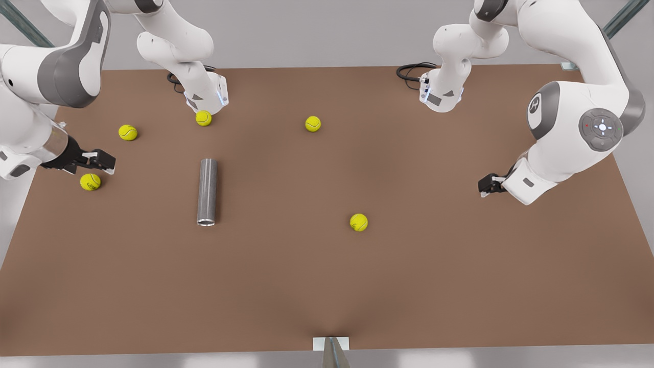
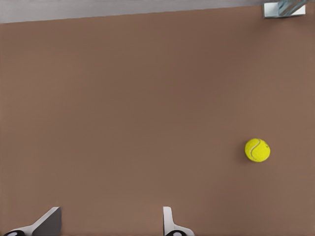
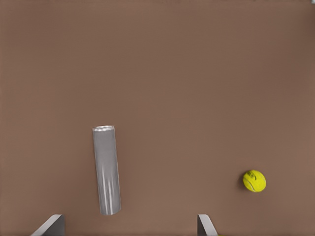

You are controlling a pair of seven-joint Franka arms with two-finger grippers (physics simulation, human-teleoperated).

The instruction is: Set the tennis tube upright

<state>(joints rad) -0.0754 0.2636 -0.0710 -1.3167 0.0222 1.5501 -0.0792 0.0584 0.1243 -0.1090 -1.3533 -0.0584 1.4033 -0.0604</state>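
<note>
Tube: the tube [image 1: 207, 191] is being shown lying flat on its side on the table [image 1: 460, 281], not upright, with its open, bright-rimmed end facing the near table edge.

Right gripper: the right gripper [image 1: 99, 161] is being held above the table on the front view's left of the tube, well apart from it. Its fingers [image 3: 51, 223] are being kept wide apart and nothing is being gripped.

Tube against the fingers: in the right wrist view the tube [image 3: 107, 169] is being seen ahead of the open gap of the right gripper [image 3: 130, 227], nearer one finger than the other. It is lying along the direction in which the fingers point, with its rimmed end the farther one. No finger is touching it.

Left gripper: the left gripper [image 1: 488, 185] is being held far from the tube, on the front view's right. Its fingers [image 2: 170, 223] are also being kept well apart around nothing, over bare table, with the left gripper [image 2: 108, 227] waiting.

Nearest ball: one ball [image 1: 90, 181] [image 3: 254, 181] is resting just beside the right gripper, on the side away from the tube.

Lone ball: another ball [image 1: 358, 222] [image 2: 257, 150] is lying between the tube and the left gripper, touching neither.
</note>
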